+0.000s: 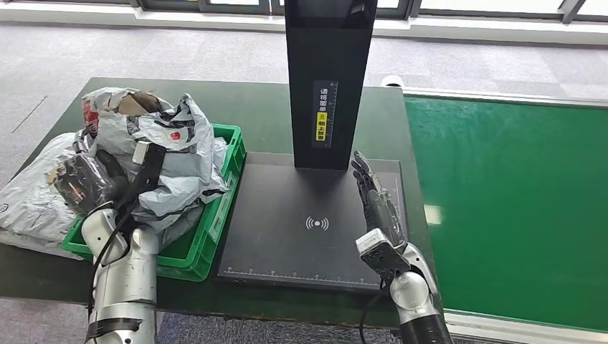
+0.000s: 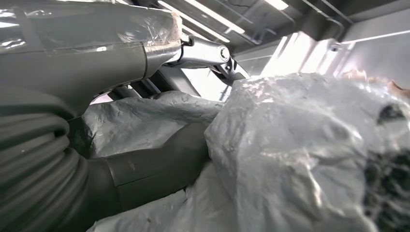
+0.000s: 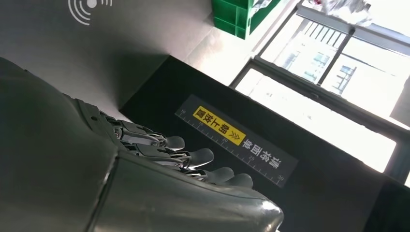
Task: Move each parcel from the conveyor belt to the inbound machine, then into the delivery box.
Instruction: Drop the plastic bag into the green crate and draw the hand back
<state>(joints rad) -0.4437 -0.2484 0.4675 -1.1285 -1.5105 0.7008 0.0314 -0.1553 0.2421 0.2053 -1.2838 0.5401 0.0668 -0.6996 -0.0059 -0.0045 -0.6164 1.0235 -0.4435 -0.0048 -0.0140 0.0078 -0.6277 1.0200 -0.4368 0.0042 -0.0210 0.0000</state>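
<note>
Several grey and white plastic parcels [image 1: 165, 154] are piled in the green delivery box [image 1: 219, 215] at the table's left. My left hand [image 1: 84, 183] sits at the box's left side, with its thumb [image 2: 159, 162] pressed against a crumpled grey parcel [image 2: 300, 154] that it grips. The inbound machine's black scan plate [image 1: 287, 236] lies bare beside the box, below its black column [image 1: 326, 79]. Over the plate's right edge, my right hand [image 1: 376, 208] is flat with its fingers [image 3: 193, 157] stretched out, holding nothing.
The green conveyor belt [image 1: 516, 208] runs along the right with no parcel on the part I see. A large white parcel [image 1: 29, 204] lies on the dark green table [image 1: 265, 107] left of the box, against it.
</note>
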